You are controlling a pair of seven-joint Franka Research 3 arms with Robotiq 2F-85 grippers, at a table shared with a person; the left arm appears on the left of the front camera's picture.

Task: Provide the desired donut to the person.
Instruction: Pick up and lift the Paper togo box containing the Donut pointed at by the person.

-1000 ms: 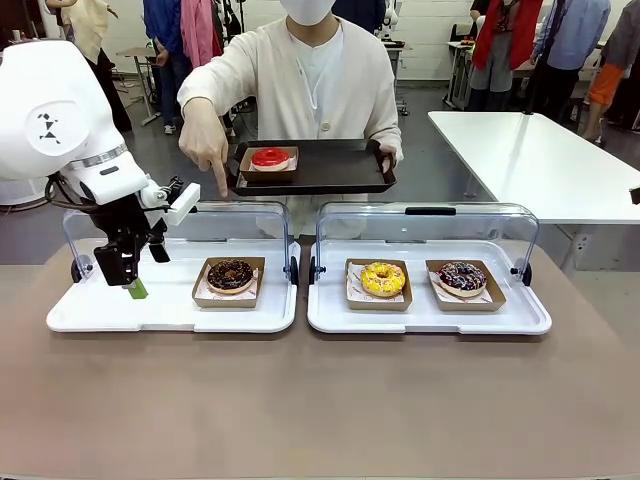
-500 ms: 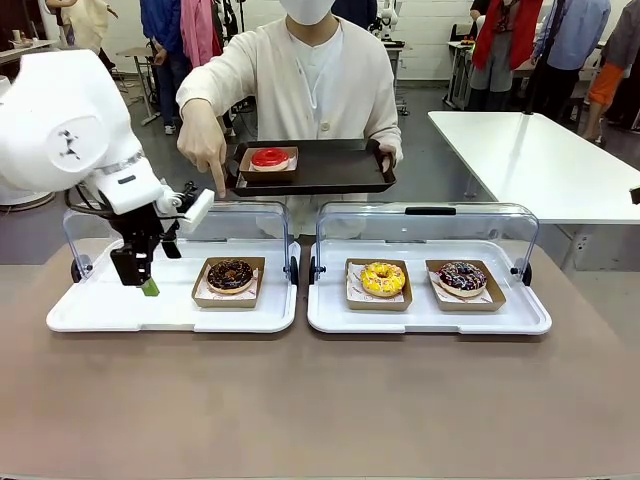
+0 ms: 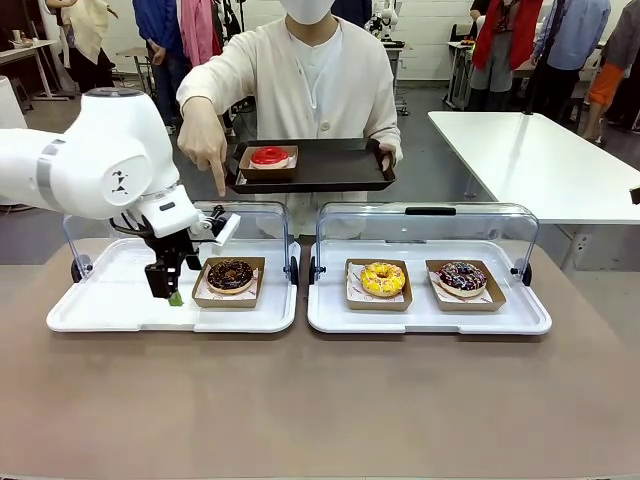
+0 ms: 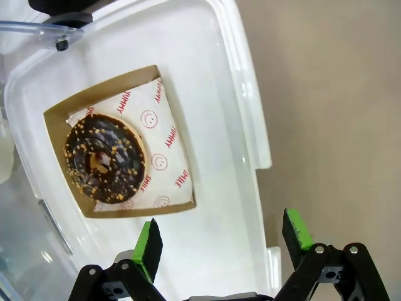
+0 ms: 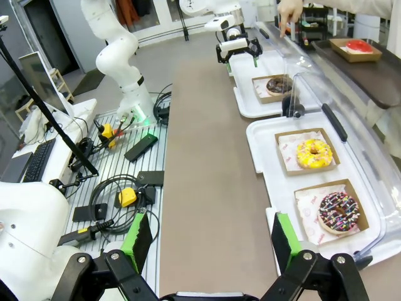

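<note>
Chocolate donut [image 3: 230, 274] sits at the left tray's [image 3: 108, 302] right end, where the person's hand [image 3: 205, 148] points. Left pincer [image 3: 172, 296], spread wide, just slid across from the tray's left side, so pickup looks next.

table [image 3: 320, 400] holds two trays side by side; left tray [image 3: 110, 310] on my left, right tray [image 3: 430, 318] on my right; lone donut [image 3: 230, 274] boxed in left tray, near its right end; middle donut [image 3: 383, 278] and end donut [image 3: 462, 276] boxed side by side in right tray; my left gripper [image 3: 172, 292] over left tray, just left of lone donut, apart from it; person [image 3: 310, 70] behind trays, across table; serving tray [image 3: 330, 172] held behind and above both trays; fourth donut [image 3: 270, 157] boxed on its left part; pointing hand [image 3: 203, 140] just left of serving tray, above left tray's back
</note>
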